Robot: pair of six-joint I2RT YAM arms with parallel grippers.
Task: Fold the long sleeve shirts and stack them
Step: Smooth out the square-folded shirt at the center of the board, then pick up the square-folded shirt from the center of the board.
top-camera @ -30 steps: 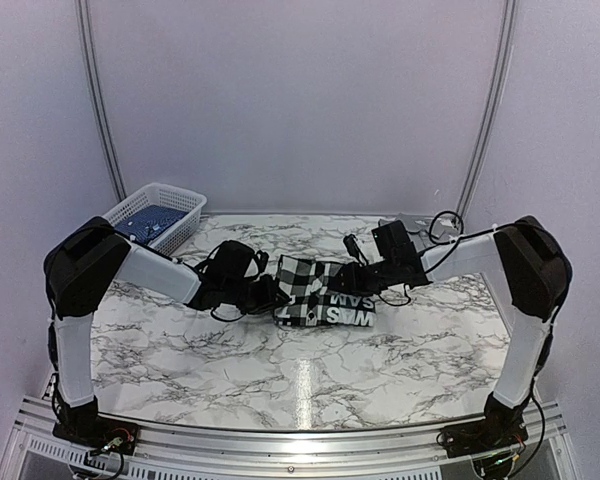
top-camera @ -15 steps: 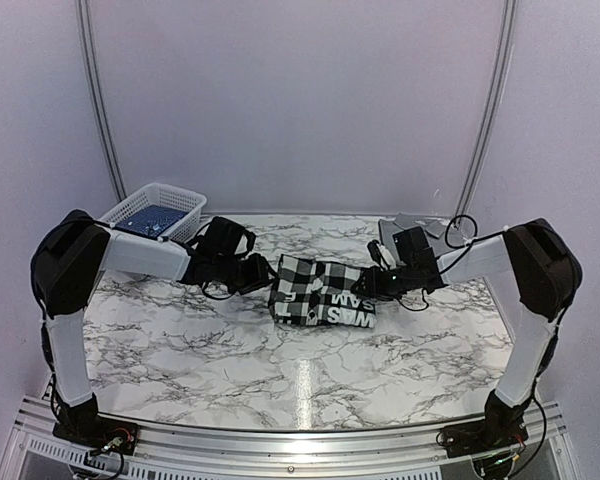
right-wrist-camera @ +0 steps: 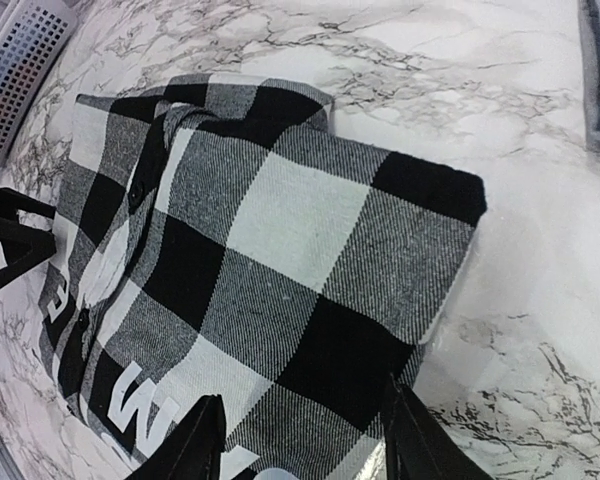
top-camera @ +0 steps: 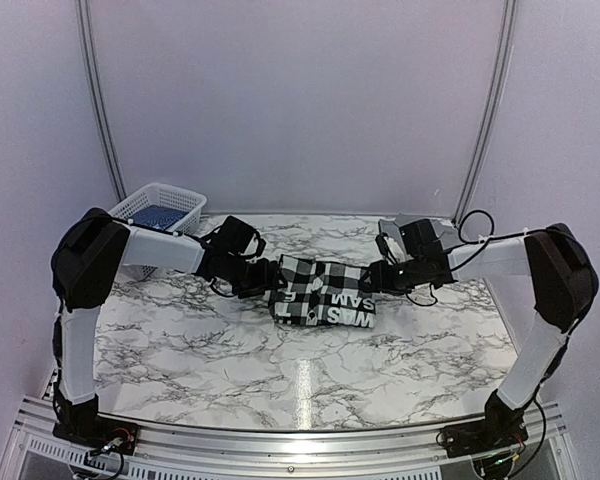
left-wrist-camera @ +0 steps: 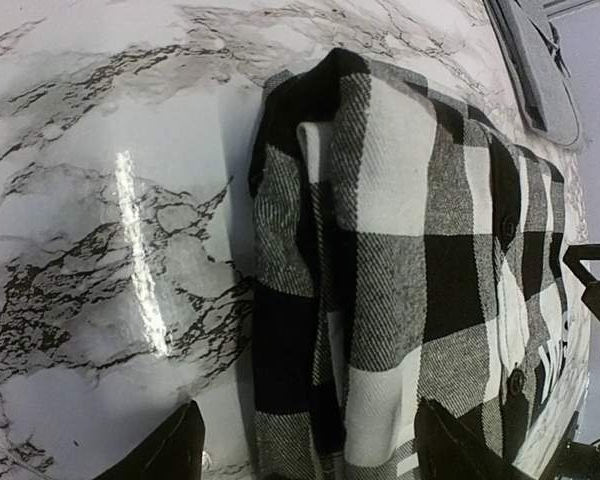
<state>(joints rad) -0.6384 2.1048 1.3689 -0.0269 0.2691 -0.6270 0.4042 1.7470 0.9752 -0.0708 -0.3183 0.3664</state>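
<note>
- Left claw: set low over the marble table. Jaws are spread wide and released, with nothing clamped. In the left wrist view both fingertips show at the bottom edge, well apart.
- Checked shirt: lies flat on the table directly ahead of the left claw, folded into a compact rectangle. Its nearest edge reaches in between that claw's fingertips. Contact between pads and cloth cannot be confirmed.
- Right claw: also low over the table, facing the left claw from the opposite side of the shirt. Jaws are parted and released, gripping nothing. The corner of the folded cloth lies between and just ahead of its fingertips.
- Shirt position: squarely between the two claws, resting on the table alone.
- Shirt detail: large black-and-white checks, and a button strip seen from both wrist views. A black band of big white block letters runs along the edge toward the arm bases, to the left of the right claw as its own camera sees it.
- Grey flat item: on the table just behind the right claw, toward the back wall and apart from the shirt. Its nature cannot be told.
- White basket: at the far left corner, beyond the left arm and well apart from the left claw. It holds something dark blue.
</note>
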